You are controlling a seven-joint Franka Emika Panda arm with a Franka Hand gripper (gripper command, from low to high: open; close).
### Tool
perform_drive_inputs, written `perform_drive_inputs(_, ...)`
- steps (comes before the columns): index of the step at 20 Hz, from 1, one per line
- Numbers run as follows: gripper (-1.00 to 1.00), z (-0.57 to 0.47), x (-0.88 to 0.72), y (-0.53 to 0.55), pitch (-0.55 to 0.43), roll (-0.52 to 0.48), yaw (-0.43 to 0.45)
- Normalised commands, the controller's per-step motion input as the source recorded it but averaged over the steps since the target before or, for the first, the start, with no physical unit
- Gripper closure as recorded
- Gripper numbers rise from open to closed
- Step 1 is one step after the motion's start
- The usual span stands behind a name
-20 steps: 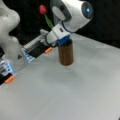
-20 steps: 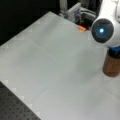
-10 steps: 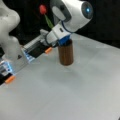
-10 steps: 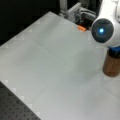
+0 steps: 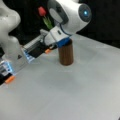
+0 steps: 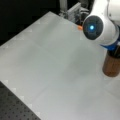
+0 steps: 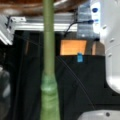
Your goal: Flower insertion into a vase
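Black curtains hung behind a pale grey table (image 5: 75, 95), and near its far edge stood the vase (image 5: 66, 53), upright, at a front view's right edge (image 6: 111, 65). Directly over its mouth sat the arm's wrist, tilted, with the gripper (image 5: 55, 37) hidden behind the blue collar; whether its jaws were wide or narrow could not be told. A flower (image 5: 42, 11) with a red head rose up and to a front view's left from the wrist, its green stem (image 7: 49, 50) running close past the wrist camera (thickening lower in that view), and it had just been let go, with its lower end at or inside the vase.

The stem looked thin, light and bendable, best gripped low down, away from the fragile head. The vase seemed stiff and light, likely to tip if knocked sideways.

Compared with a second earlier, the arm and flower had shifted slightly; the vase kept the same place.
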Motion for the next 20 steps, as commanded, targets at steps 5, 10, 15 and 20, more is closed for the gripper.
perform_drive_inputs(5,-1.0,-0.04,0.36,-0.05,0.149,0.011,0.045)
perform_drive_inputs(10,-1.0,-0.06,0.4,-0.11,0.152,0.01,0.063)
perform_drive_inputs(15,-1.0,-0.06,0.47,-0.19,0.172,0.001,0.079)
perform_drive_inputs(20,-1.0,-0.06,0.46,-0.19,0.191,-0.004,0.119)
